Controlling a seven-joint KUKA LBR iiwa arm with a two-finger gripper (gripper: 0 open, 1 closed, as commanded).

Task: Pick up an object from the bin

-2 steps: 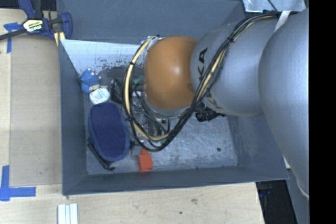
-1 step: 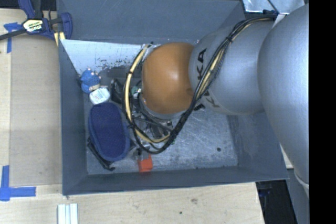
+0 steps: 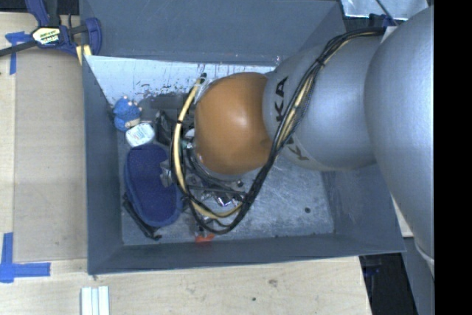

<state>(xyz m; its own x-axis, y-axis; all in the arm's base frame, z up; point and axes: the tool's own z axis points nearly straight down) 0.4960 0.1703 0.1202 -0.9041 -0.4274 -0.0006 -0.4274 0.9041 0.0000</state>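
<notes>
Jaws sit hidden beneath the rounded orange wrist cover [image 3: 232,122]; whether apart or together cannot be told. Camera view: a dark blue soft fabric pouch [image 3: 151,188] lies just left of that cover, with a small white round cap [image 3: 139,134] up-left of it.

The light is soft and rather dim, coming from above: the far inner wall of the grey bin [image 3: 147,74] is the brightest part, almost white, while its left and near walls lie in dull shade. Over the bin's middle the orange cover [image 3: 232,122] carries a wide soft highlight without hard glare, and the silver arm [image 3: 346,107] at the bin's right has a mild sheen. Under the cover a dark shadow falls on the bin's floor.
</notes>
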